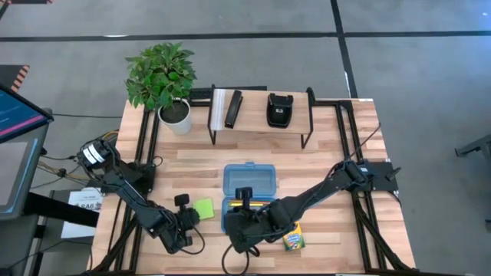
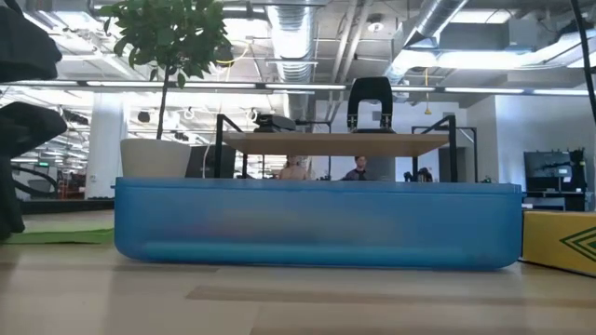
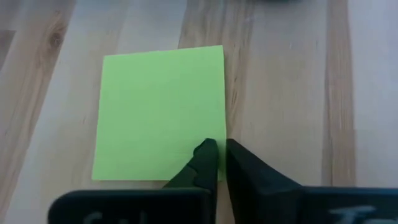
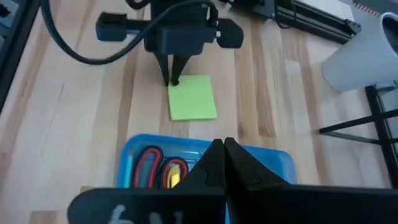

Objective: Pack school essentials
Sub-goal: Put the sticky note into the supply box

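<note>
The lime-green sticky-note pad (image 3: 158, 112) lies flat on the table left of the open translucent blue case (image 1: 249, 180). My left gripper (image 3: 222, 155) stands over the pad's corner, pointing down, fingers shut. My right gripper (image 4: 222, 149) hovers shut above the case. Inside the case lie the red-handled scissors (image 4: 149, 167) and a yellow pencil (image 1: 259, 202). The yellow-green crayon box (image 1: 293, 241) rests on the table to the right of the case. The eraser is hidden. My left gripper comes from above, pointing down, onto the pad's corner (image 4: 171, 84). One fingertip (image 3: 205, 155) is over the pad beside its edge (image 3: 219, 134), the other (image 3: 239, 163) over bare wood just off it. The pad stays flat on the table.
A potted plant (image 1: 163, 77) stands at the far left. A low shelf (image 1: 261, 115) at the far side carries two black objects (image 1: 278, 109). In the low view the case's blue wall (image 2: 317, 223) fills the middle. Bare wood lies near the front edge.
</note>
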Tool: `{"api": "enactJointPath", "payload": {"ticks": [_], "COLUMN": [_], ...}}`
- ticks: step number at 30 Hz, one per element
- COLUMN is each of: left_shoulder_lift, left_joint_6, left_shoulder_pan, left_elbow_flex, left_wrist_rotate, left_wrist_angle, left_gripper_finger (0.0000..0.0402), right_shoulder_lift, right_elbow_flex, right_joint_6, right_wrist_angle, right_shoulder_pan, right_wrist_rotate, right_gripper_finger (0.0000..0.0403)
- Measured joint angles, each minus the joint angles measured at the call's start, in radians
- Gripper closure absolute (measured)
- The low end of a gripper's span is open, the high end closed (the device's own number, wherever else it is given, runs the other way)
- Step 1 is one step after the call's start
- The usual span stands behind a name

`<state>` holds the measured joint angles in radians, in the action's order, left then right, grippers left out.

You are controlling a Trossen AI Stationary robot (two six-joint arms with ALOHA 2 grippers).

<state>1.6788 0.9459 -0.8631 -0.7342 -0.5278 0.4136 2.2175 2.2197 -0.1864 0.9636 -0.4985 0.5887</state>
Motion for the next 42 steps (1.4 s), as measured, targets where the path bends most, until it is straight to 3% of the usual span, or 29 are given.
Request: {"api": "enactJointPath", "payload": {"ticks": [20, 35, 42], "left_shoulder_lift": [-0.006, -0.008, -0.017], "left_joint_6": [-0.029, -0.056, -0.039], "left_shoulder_pan": [0.002, -0.004, -0.071], "left_elbow_flex": [-0.06, -0.158, -0.152], "left_wrist_rotate": [-0.001, -0.08, -0.161], "left_wrist_angle": [0.052, 0.195, 0.199], "left_gripper_finger": [0.0401, 0.0401, 0.0401], "right_shoulder_lift": [0.001, 0.006, 0.011], "right_elbow_flex": [0.0, 0.0, -0.05], "right_joint_6": [-0.008, -0.007, -0.018], "right_wrist_angle": [0.0, 0.002, -0.014], "right_shoulder_pan": [0.012, 0.012, 0.028], "right_wrist_rotate": [-0.004, -0.005, -0.012], "right_gripper_finger": [0.0396, 0.0393, 0.0388]}}
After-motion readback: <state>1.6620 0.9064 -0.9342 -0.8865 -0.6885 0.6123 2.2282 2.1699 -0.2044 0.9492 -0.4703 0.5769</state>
